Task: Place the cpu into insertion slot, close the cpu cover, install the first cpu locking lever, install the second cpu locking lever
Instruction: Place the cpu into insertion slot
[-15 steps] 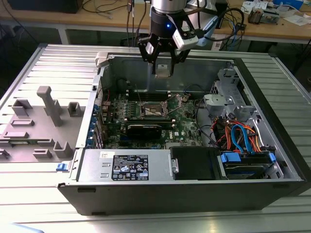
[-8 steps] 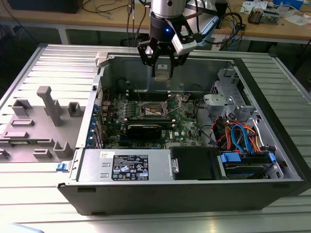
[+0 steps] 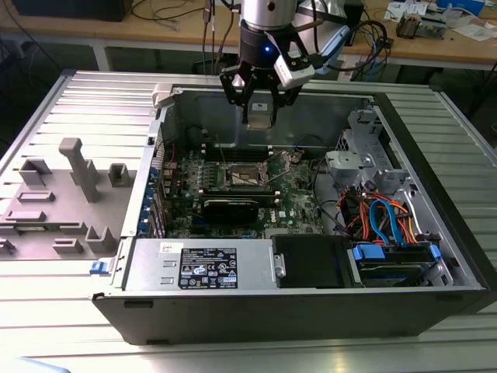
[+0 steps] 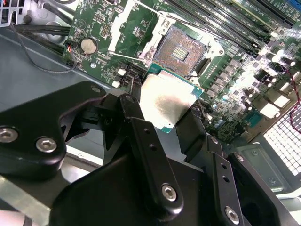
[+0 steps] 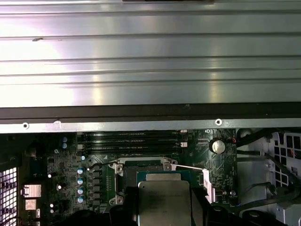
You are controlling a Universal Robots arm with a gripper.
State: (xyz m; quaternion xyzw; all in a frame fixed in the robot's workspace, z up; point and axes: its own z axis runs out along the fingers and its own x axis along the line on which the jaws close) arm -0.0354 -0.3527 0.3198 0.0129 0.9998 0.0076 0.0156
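Claw: black two-finger gripper (image 3: 260, 107) hangs above the open grey metal computer case (image 3: 318, 116), fingers drawn in onto the chip's two opposite edges.
Chip: small flat square cpu with a dull silver-grey metal top (image 4: 167, 101), pinched in the claw, in the air, clear of the board.
Socket: square black insertion slot with a silver rim (image 4: 181, 51) on the green circuit board (image 4: 94, 23), uncovered, dark centre bare.
Memory: long narrow black slots (image 5: 131, 139) just beside the socket.

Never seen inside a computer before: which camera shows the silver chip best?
The second wrist view: the cpu fills the middle, most of its silver top clear, gripped by the end effector. The first wrist view crops part of it; the exterior view shows it far off.
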